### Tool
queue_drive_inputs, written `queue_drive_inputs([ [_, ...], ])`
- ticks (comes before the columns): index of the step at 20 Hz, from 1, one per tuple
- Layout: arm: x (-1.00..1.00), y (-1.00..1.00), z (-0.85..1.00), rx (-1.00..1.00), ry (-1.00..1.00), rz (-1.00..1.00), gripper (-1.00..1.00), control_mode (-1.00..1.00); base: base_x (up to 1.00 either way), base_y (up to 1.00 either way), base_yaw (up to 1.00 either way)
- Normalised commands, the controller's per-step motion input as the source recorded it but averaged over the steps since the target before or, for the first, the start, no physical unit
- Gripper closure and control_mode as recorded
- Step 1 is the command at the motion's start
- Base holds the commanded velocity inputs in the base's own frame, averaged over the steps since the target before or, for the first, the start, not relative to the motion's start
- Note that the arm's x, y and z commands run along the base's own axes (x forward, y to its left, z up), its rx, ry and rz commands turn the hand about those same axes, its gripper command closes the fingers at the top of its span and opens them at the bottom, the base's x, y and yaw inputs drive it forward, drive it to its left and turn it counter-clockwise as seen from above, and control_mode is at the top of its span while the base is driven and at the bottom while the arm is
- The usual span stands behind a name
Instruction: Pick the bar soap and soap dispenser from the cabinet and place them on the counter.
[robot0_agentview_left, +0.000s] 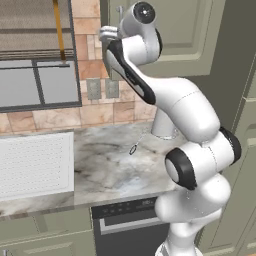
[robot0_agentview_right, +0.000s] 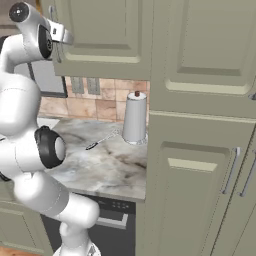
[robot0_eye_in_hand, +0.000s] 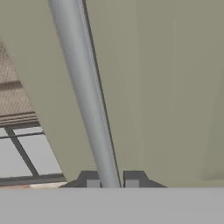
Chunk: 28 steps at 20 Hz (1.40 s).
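- claw (robot0_eye_in_hand: 112, 180) clenched on the silver bar handle (robot0_eye_in_hand: 85, 96) of the cabinet (robot0_eye_in_hand: 166, 87), one fingertip on each side of the bar, seen close up in the hand view.
- step in hand, by judgement: opening the upper cabinet door, still shut and flush with its frame.
- best done by pulling along the door's arc rather than straight out, keeping the bar centred between the fingertips so it cannot slip.
- worth swinging the door wide enough to leave the arm room to reach the inner shelf.
- arm raised high from the base views, hand up against the cabinet door (robot0_agentview_right: 95, 30) above the counter (robot0_agentview_left: 110, 165).
- bar soap and soap dispenser hidden; presumably behind the closed door, contents impossible to confirm.
- on the counter: a paper-towel roll (robot0_agentview_right: 135, 119) standing upright near the backsplash, and a slim utensil (robot0_agentview_right: 102, 140) lying just beside it, too small to identify.
- white perforated panel (robot0_agentview_left: 35, 165) set at the counter's left end.
- plenty of bare stone near the front edge for setting both items down later.
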Motion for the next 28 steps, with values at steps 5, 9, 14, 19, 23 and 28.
queue_drive_inputs([
  [5,-0.04,0.00,-0.40,0.00,0.08,0.03,1.00,-1.00,0.00,0.00,0.00],
  [9,-0.28,-0.01,-0.46,0.00,0.00,0.05,1.00,-1.00,0.00,0.00,0.00],
  [14,-0.41,-0.08,-0.45,0.00,0.00,0.06,1.00,-1.00,0.00,0.00,0.00],
  [19,-0.51,-0.10,-0.46,0.01,-0.03,0.07,1.00,-1.00,0.00,0.00,0.00],
  [23,-0.45,-0.14,-0.42,0.02,-0.02,0.08,1.00,-1.00,0.00,0.00,0.00],
  [28,-0.38,-0.23,-0.38,0.04,0.00,0.08,1.00,-1.00,0.00,0.00,0.00],
])
